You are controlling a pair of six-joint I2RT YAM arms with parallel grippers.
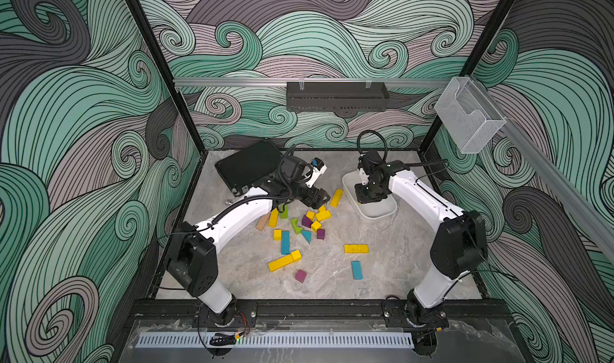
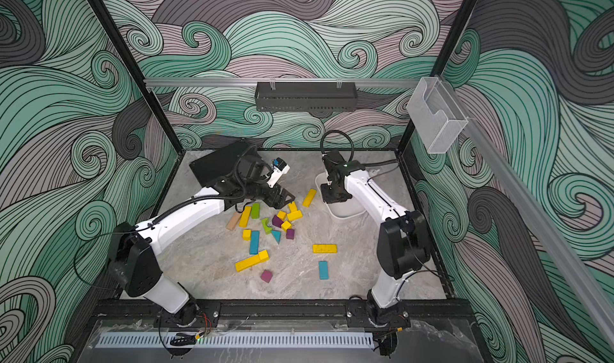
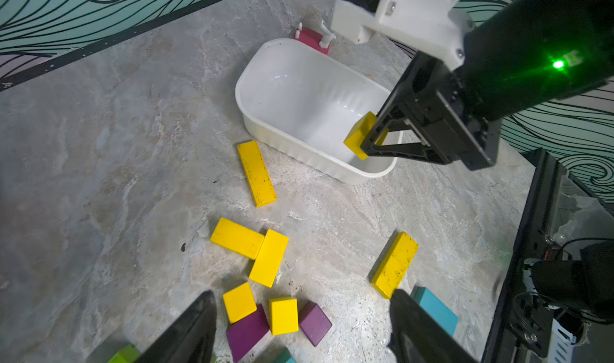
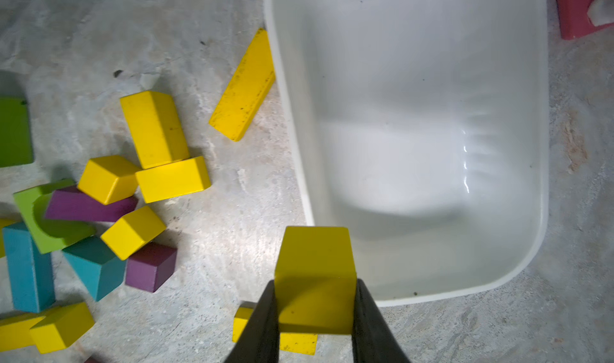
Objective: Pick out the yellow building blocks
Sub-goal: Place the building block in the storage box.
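Several yellow building blocks lie scattered mid-table in both top views, among them a long bar [image 1: 336, 197] beside the white bin [image 1: 378, 213], a bar [image 1: 356, 248] to the right and a bar [image 1: 280, 262] near the front. My right gripper [image 4: 315, 298] is shut on a yellow block [image 4: 315, 261] and holds it above the near rim of the bin [image 4: 285, 112], which has nothing in it. My left gripper [image 3: 300, 295] hangs open over the central cluster, above a small yellow block [image 3: 283, 315] wedged between purple ones. Nothing is between its fingers.
Purple [image 1: 300, 275], teal [image 1: 356, 270] and lime-green [image 1: 295, 225] blocks and a tan bar [image 1: 262, 221] mix with the yellow ones. A black flat box [image 1: 247, 168] lies at the back left. A pink object [image 3: 310, 37] sits behind the bin.
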